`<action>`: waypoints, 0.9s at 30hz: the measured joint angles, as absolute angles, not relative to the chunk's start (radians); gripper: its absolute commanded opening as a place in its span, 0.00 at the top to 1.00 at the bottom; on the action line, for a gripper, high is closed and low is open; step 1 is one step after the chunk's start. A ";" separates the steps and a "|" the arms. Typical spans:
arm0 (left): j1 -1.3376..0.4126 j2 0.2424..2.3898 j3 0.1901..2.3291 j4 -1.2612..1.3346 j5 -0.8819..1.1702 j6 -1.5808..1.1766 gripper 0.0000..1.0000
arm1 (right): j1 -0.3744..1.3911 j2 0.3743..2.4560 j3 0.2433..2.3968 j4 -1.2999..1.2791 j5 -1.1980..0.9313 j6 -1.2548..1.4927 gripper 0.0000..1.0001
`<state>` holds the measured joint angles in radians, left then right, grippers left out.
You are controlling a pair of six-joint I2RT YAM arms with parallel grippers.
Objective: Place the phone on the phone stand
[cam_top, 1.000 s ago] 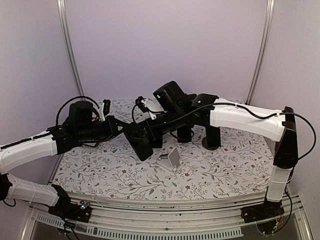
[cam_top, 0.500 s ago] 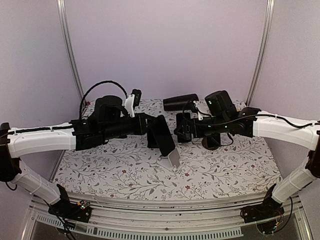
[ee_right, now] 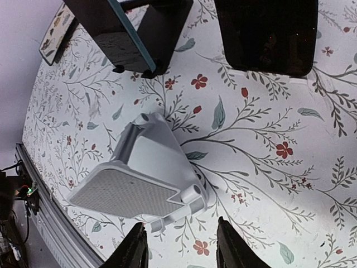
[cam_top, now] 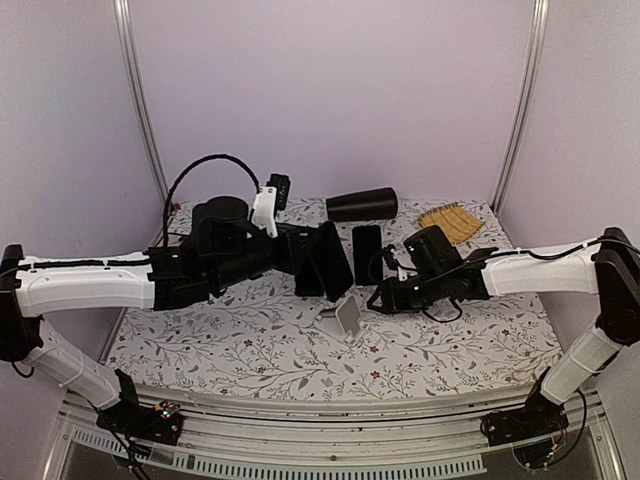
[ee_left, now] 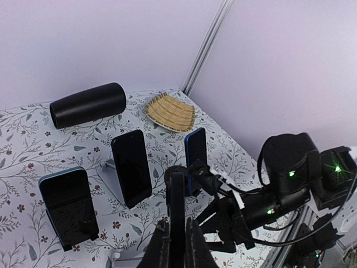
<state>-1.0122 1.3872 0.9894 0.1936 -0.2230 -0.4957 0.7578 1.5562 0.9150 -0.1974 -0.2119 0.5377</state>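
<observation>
My left gripper (ee_left: 177,228) is shut on the phone (ee_left: 177,201), a black slab seen edge-on between its fingers. In the top view the phone (cam_top: 328,262) hangs tilted just above and behind the empty white phone stand (cam_top: 346,315), with the left gripper (cam_top: 306,262) at its left side. My right gripper (cam_top: 378,297) sits low on the table just right of the stand. In the right wrist view its jaws (ee_right: 181,250) are apart with nothing between them, and the stand's (ee_right: 146,183) foot lies just beyond the fingertips (ee_right: 134,251).
Three other phones stand on stands behind: (ee_left: 68,206), (ee_left: 132,167) and a blue-edged one (ee_left: 195,159). A black cylinder (cam_top: 362,205) lies at the back, and a woven dish (cam_top: 452,222) sits at the back right. The right arm (ee_left: 281,187) ends to the right of and lower than the left gripper.
The right arm has drawn back to the right and dropped beside the stand, its jaws narrowing. The left arm has carried the phone right and up, over the stand.
</observation>
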 measured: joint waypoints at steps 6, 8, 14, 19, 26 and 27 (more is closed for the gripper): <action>-1.014 1.338 0.947 0.228 -0.237 -0.467 1.00 | 0.758 1.677 0.925 -0.145 -0.170 0.549 0.60; -1.015 1.316 0.932 0.233 -0.240 -0.458 1.00 | 0.758 1.700 0.929 -0.134 -0.152 0.554 0.60; -1.018 1.263 0.884 0.251 -0.251 -0.441 1.00 | 0.768 1.747 0.936 -0.108 -0.099 0.561 0.60; -1.019 1.246 0.842 0.276 -0.248 -0.422 1.00 | 0.822 1.794 0.965 -0.105 -0.044 0.559 0.60; -1.021 1.208 0.762 0.331 -0.235 -0.379 1.00 | 0.894 1.821 0.997 -0.117 0.015 0.561 0.61; -1.021 1.203 0.756 0.336 -0.231 -0.372 1.00 | 0.900 1.821 1.000 -0.123 0.021 0.561 0.61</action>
